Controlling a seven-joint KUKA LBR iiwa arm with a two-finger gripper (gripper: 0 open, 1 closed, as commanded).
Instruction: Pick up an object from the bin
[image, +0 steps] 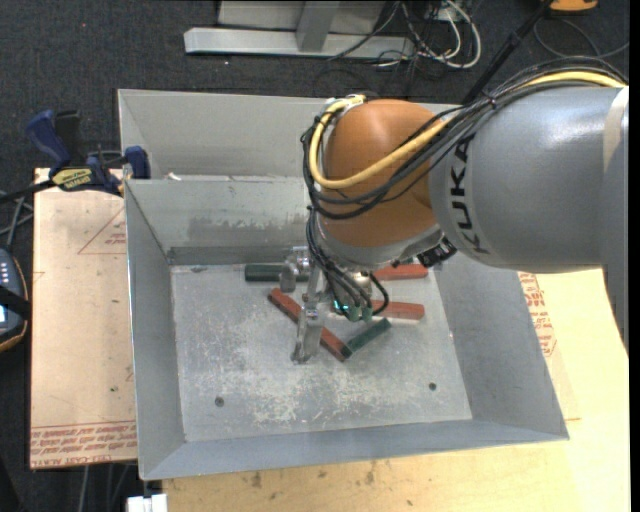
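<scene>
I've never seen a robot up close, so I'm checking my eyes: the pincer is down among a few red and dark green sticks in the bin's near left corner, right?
Not quite. The camera view shows the pincer down among the red sticks and dark green sticks near the middle of the bin, not in its near left corner.

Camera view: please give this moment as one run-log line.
gripper | low over bin middle | tip among red sticks and green sticks

Fat grey arm (545, 170), black KUKA lettering (463, 195) down the side, glossy orange cover (375, 175) at the wrist, yellow and black cables (316, 165) looped round it.
</scene>
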